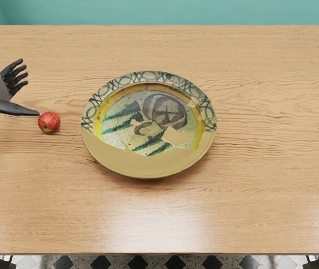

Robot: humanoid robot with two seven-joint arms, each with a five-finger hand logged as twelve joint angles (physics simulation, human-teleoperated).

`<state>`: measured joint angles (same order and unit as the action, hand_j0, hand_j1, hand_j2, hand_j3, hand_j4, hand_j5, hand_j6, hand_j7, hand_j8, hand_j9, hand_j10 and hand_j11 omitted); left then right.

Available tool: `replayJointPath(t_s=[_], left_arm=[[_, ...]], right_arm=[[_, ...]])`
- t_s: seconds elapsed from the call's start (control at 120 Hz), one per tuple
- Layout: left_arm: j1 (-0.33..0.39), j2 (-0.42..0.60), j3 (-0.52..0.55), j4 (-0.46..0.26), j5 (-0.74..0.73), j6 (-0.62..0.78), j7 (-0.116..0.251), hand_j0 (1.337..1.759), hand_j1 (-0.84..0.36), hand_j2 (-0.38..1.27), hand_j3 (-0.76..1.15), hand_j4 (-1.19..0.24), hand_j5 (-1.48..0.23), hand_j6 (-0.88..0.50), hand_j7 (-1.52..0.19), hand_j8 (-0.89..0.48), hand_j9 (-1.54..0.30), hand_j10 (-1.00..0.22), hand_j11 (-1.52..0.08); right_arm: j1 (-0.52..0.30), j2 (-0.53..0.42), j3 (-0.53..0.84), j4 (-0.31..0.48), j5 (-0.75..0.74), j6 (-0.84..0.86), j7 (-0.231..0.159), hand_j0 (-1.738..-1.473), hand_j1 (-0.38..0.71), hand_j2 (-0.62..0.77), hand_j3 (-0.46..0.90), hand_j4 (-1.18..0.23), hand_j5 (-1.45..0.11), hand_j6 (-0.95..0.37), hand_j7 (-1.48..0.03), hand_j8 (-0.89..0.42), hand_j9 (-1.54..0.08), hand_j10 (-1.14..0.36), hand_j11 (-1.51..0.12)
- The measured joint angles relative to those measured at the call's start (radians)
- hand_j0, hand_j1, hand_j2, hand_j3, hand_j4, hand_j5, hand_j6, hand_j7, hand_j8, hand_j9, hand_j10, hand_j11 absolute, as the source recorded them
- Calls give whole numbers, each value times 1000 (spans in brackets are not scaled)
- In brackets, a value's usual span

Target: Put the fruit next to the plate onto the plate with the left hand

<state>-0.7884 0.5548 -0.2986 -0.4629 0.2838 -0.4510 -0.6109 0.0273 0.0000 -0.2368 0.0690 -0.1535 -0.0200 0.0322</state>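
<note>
Nothing of the task looks done yet: the apple [48, 121] lies on the worktop [260, 196], just left of the plate [142, 166] and not touching it. The left hand [4, 91] hovers close beside the apple, fingers spread, thumb pointing at it, holding nothing. Grasp, lift and placing all remain. The way to the plate is short and unobstructed; only its raised rim needs clearing. The worktop's edges lie well away.
</note>
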Motion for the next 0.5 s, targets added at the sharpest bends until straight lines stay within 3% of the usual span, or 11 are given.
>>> replayJointPath(t_s=[0.092, 0.208, 0.325, 0.5], left_arm=[[-22, 14, 12, -12, 27, -1, 0, 1658, 325, 9, 0, -26, -31, -25, -31, -23, -31, -23, -30], [-120, 51, 43, -31, 187, 3, 0, 1658, 328, 8, 0, -23, -27, -22, -26, -21, -26, -21, -26], [-136, 138, 58, -137, 403, 28, 0, 1658, 330, 7, 0, -21, -24, -20, -24, -20, -24, -19, -24], [-211, 146, 120, -222, 573, 109, 0, 1658, 332, 8, 0, -22, -23, -22, -23, -22, -22, -20, -22]], right_arm=[[-5, 0, 0, 5, 0, 0, 0, -1658, -349, 0, 0, -1, 0, -1, 0, -1, 0, 0, 0], [-7, 0, 1, 8, 0, 0, 0, -1658, -349, 0, 0, -1, 0, -1, 0, -1, 0, 0, 0], [-11, 0, 1, 6, 0, 0, 0, -1658, -349, 0, 0, -1, 0, -1, 0, -1, 0, 0, 0], [-13, 0, 1, 5, 0, 0, 0, -1658, -349, 0, 0, -1, 0, -1, 0, 0, 0, 0, 0]])
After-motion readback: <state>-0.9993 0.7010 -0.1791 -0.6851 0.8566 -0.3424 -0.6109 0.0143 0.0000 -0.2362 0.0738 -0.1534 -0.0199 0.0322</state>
